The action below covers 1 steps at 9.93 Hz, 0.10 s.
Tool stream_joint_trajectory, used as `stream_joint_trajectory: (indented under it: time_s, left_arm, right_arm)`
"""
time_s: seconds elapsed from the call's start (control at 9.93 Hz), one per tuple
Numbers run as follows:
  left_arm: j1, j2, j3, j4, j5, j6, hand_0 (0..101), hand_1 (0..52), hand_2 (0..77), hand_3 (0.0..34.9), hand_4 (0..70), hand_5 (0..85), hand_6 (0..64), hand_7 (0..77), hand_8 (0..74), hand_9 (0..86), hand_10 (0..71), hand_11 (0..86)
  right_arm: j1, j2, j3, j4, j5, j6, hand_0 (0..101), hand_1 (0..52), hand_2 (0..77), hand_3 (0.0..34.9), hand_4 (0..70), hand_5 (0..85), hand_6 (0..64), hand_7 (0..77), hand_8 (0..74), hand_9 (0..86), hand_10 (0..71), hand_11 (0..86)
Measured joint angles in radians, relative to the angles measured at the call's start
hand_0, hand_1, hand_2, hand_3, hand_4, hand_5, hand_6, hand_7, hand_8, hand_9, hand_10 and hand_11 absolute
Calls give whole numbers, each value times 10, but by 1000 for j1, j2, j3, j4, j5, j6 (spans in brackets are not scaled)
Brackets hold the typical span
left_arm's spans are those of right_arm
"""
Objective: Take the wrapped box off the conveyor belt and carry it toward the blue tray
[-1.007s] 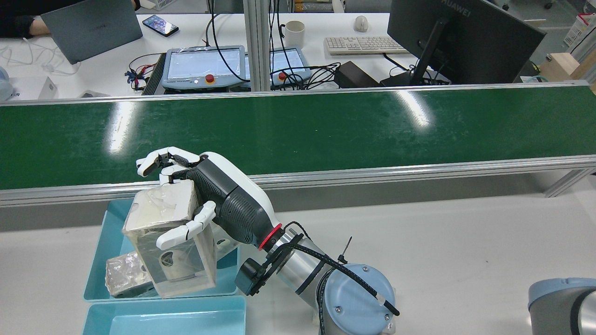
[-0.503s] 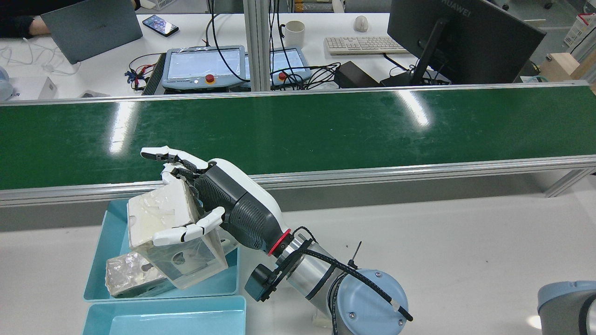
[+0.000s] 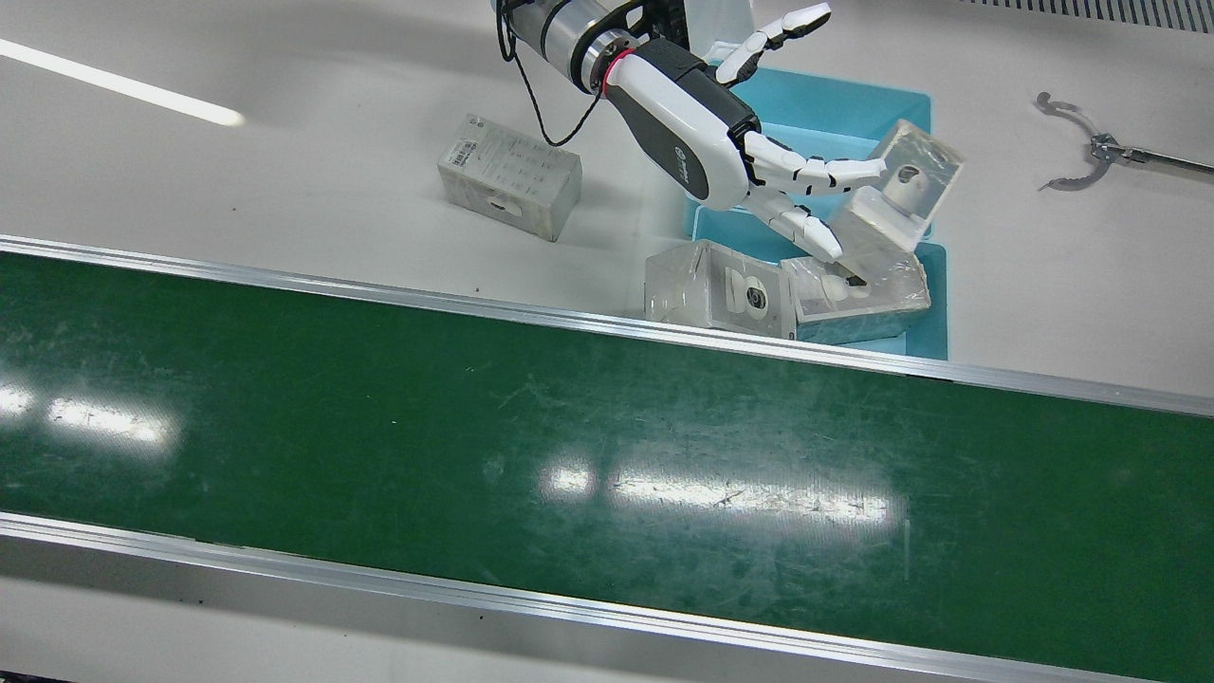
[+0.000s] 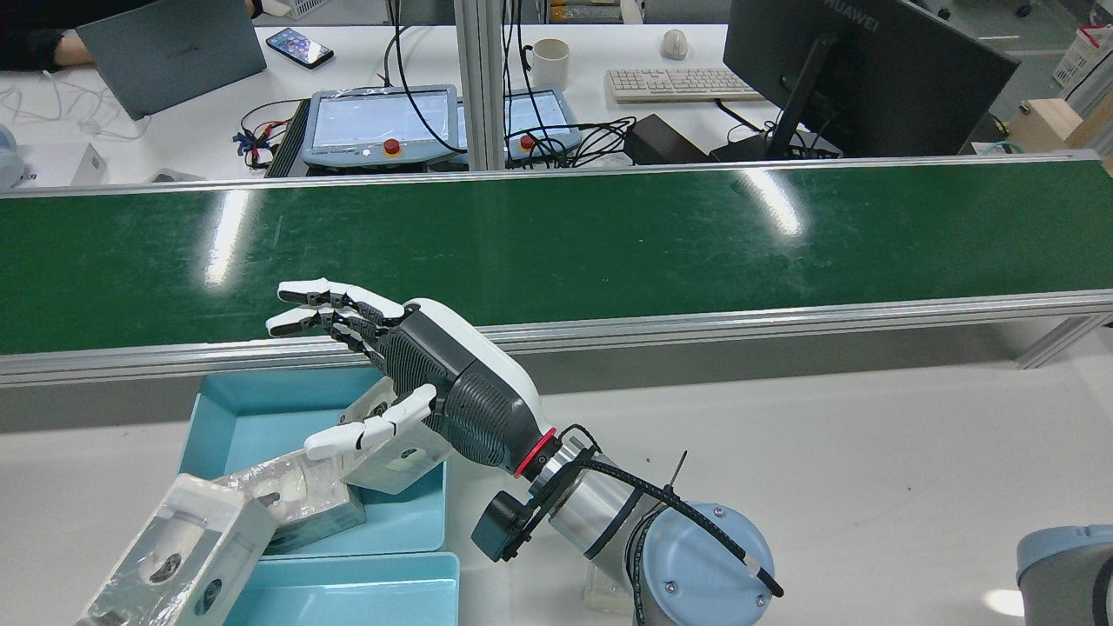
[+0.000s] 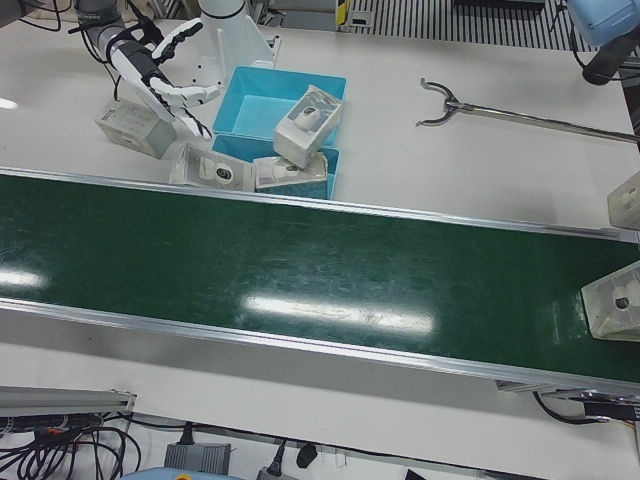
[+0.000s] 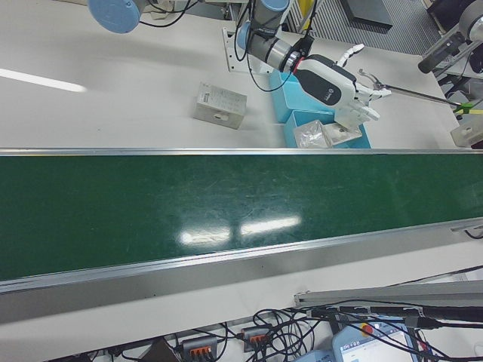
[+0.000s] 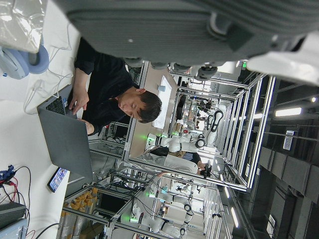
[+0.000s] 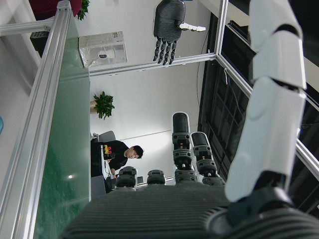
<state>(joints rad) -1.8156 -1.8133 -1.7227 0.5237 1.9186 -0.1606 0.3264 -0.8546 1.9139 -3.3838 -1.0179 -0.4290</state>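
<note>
White plastic fingers [image 3: 806,175] of the right hand [image 4: 409,382] are spread wide and straight, holding nothing. In the front view the lowest fingertip ends at the film of a second wrapped pack [image 3: 858,299]; whether it touches cannot be told. The thumb points away over the blue tray [image 4: 252,409]. The left hand [image 8: 189,199] shows only in the hand cameras, fingers extended and apart, empty.

The wrapped box [image 3: 901,190] lies free of the hand, tipped. One end is propped on the second pack and the other reaches the tray's outer rim. Its long axis runs obliquely, rising from the pack toward the rim. The windowed face, with a round white item, looks upward. In the rear view the wrapped box overhangs the tray's outer corner, next to a nearer tray [image 4: 348,591].

Judged step: clearing the hand. This is best done by rising first, fingers kept wide, then drawing back along the forearm, as any sideways brush could topple the poorly seated box. The conveyor belt [image 3: 569,436] before the right hand is bare.
</note>
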Motion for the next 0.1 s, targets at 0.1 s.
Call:
stream_joint_trajectory:
  time_s: [0.1]
  left_arm:
    - [0,0,0,0,0,0,0,0,11,0,0,11,0,0,0,0,0,0]
  right_arm:
    - [2,-2,1,0,-1,8,458,125,169,54,87,180,131,240,16,33,44,71]
